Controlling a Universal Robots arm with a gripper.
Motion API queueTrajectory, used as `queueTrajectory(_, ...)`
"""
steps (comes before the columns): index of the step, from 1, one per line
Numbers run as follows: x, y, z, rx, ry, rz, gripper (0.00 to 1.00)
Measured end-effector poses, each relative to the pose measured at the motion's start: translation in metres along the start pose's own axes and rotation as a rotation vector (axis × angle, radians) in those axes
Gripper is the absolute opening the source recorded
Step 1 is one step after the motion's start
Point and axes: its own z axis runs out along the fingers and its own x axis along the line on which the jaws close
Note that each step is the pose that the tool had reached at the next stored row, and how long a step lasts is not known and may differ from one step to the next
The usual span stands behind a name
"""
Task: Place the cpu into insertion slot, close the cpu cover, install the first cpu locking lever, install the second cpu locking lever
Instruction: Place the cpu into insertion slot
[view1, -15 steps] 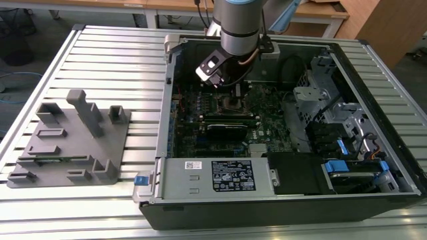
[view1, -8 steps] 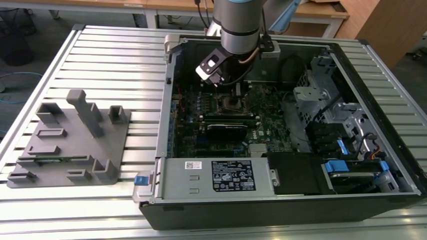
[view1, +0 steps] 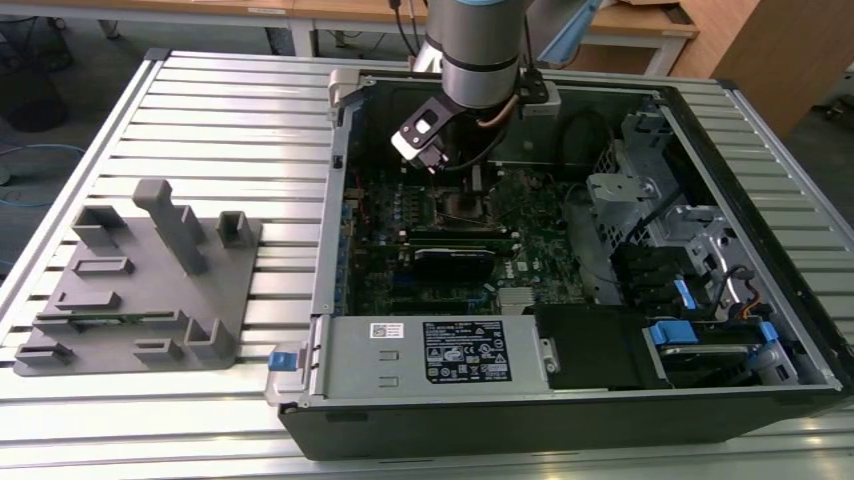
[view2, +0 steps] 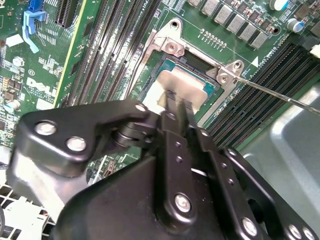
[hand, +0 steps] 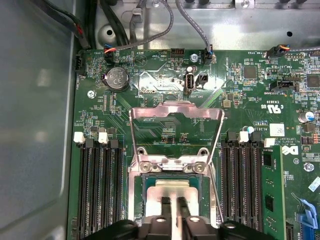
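Silver-beige cpu (hand: 176, 187): lies flat in the insertion slot (view2: 194, 62) on the green motherboard (hand: 100, 120).
tool (hand: 173, 201): tips drawn nearly together, on or just above the chip's face; nothing clearly pinched.
cpu cover (hand: 175, 106): silver frame, raised, not yet closed.
step: seating the chip, by my read.
do it well: keep the chip level and square to the socket rim, press lightly; a tilt could bend the pins.

Upright arm (view1: 477, 45), wrist (view1: 447, 130) low, hand (hand: 173, 201) pointing straight down
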Motion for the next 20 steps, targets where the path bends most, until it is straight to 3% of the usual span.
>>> queueTrajectory(5,0.0,0.0,-0.0001,0.0,0.0,0.0,0.41)
queueTrajectory(9,0.0,0.0,-0.0002,0.0,0.0,0.0,0.47)
queueTrajectory(11,0.0,0.0,-0.0003,0.0,0.0,0.0,0.59)
queueTrajectory(14,0.0,-0.0002,0.002,0.0,-0.0015,0.0,0.59)
queueTrajectory(20,0.0,-0.0007,0.0065,-0.0001,-0.0114,-0.001,0.59)
